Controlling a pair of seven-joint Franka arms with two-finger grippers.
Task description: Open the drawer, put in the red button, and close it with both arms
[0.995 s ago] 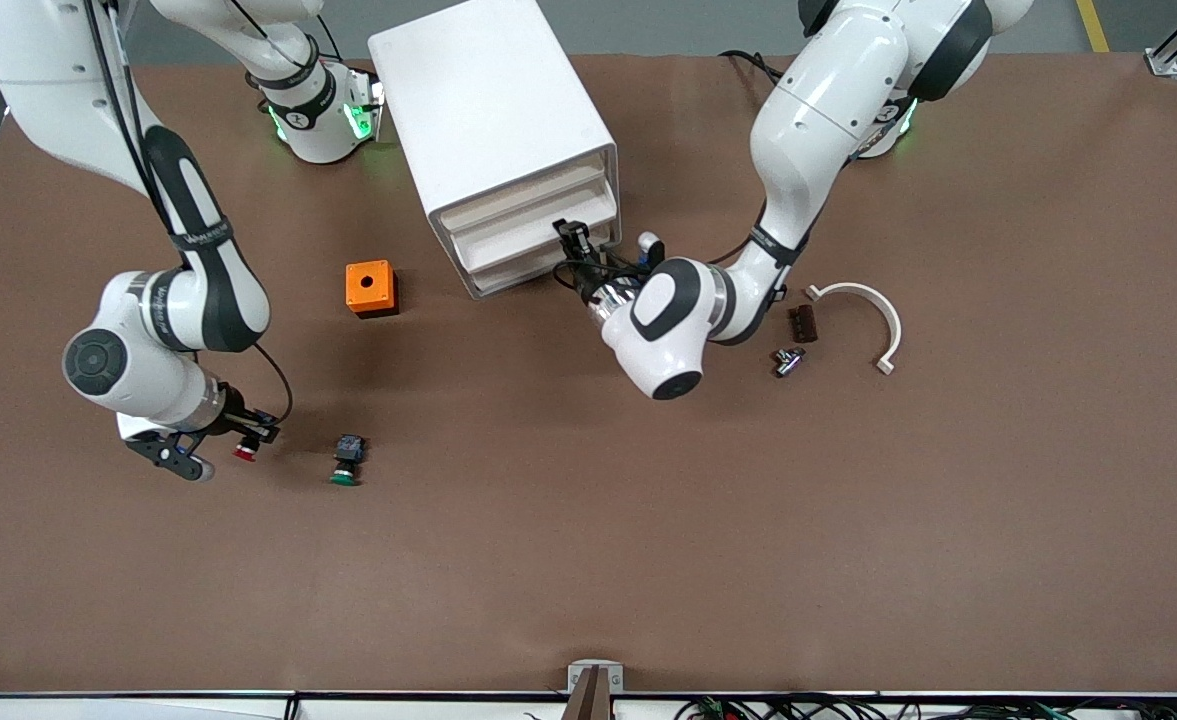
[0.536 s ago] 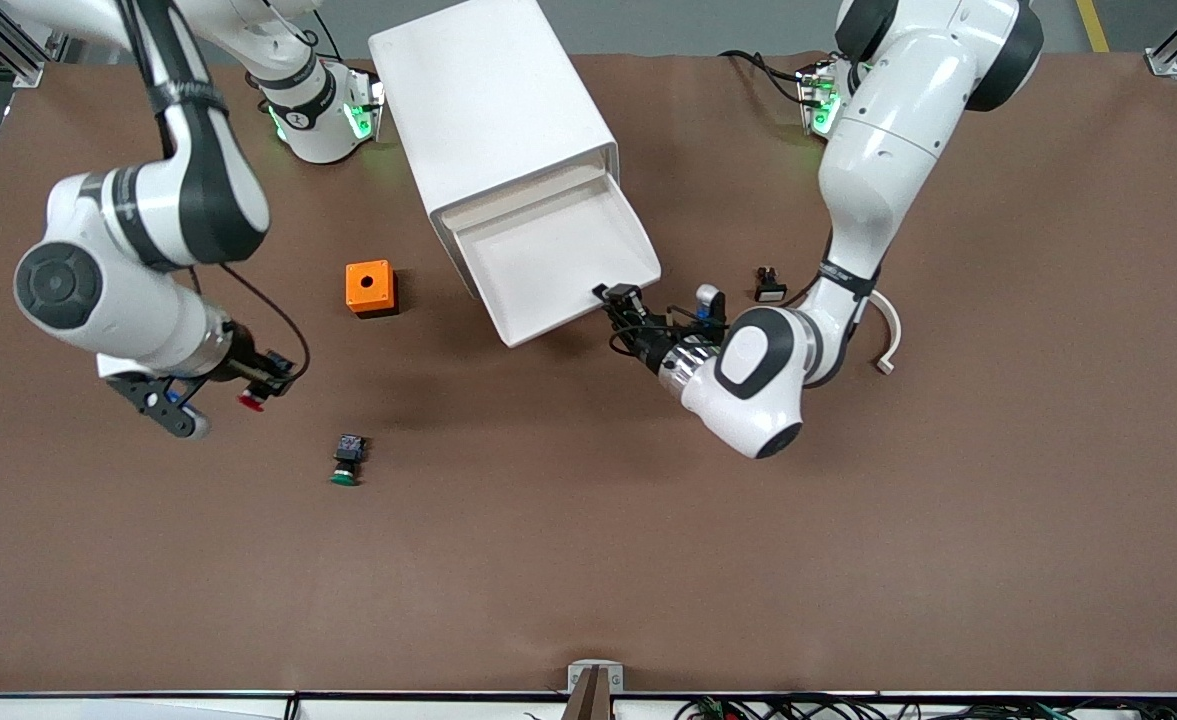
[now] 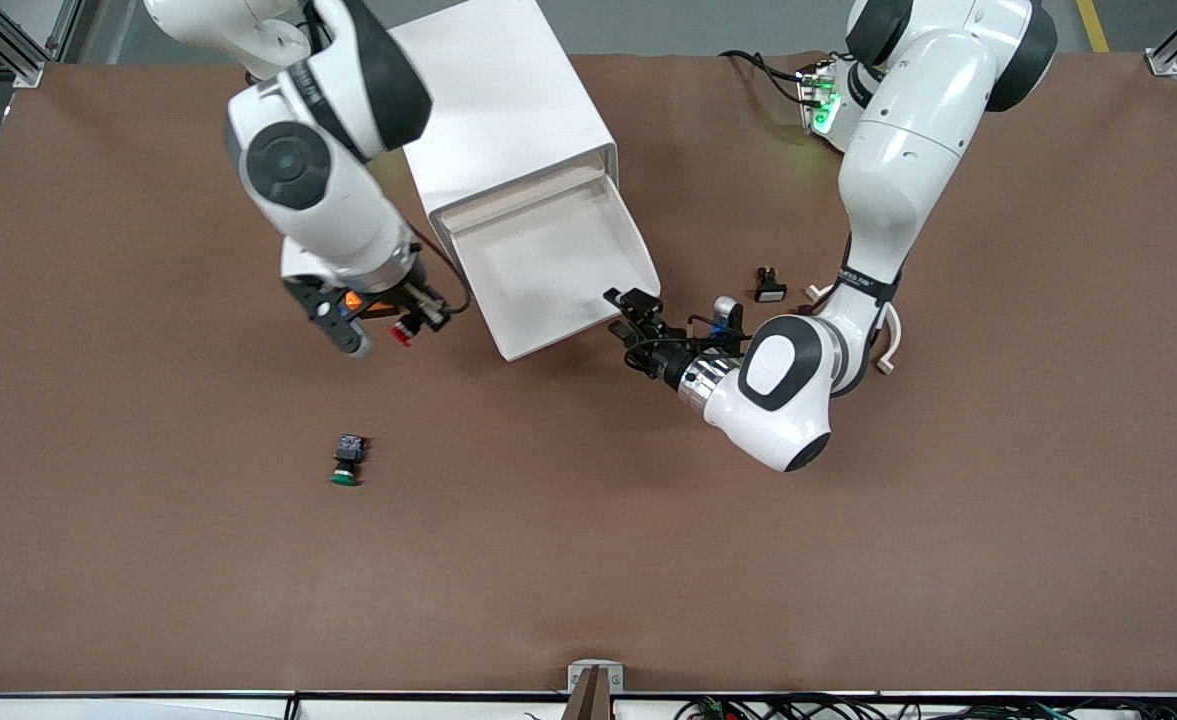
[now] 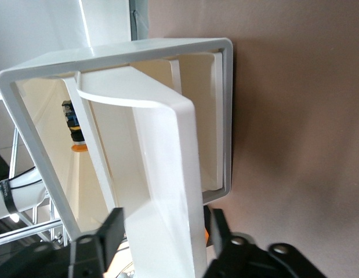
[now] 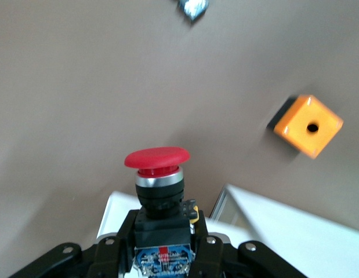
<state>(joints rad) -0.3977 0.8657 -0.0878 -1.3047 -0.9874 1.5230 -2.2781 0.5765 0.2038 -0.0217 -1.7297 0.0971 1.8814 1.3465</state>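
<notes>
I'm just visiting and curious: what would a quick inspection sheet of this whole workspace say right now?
Surface: brown table.
Job's things: drawer pulled out of white cabinet, nothing seen in it; red button in the air beside it.
Clutter: green button, orange box, white curved bracket, small black part.
Grippers: right gripper shut on red button; left gripper open at drawer front.
Cables: black wires on both wrists.
Surroundings: cabling along table's near edge.

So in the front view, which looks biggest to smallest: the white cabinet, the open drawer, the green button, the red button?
1. White cabinet
2. Open drawer
3. Green button and red button: both tiny, and the red one is held up in the air by the right gripper, so no ranking.
</notes>
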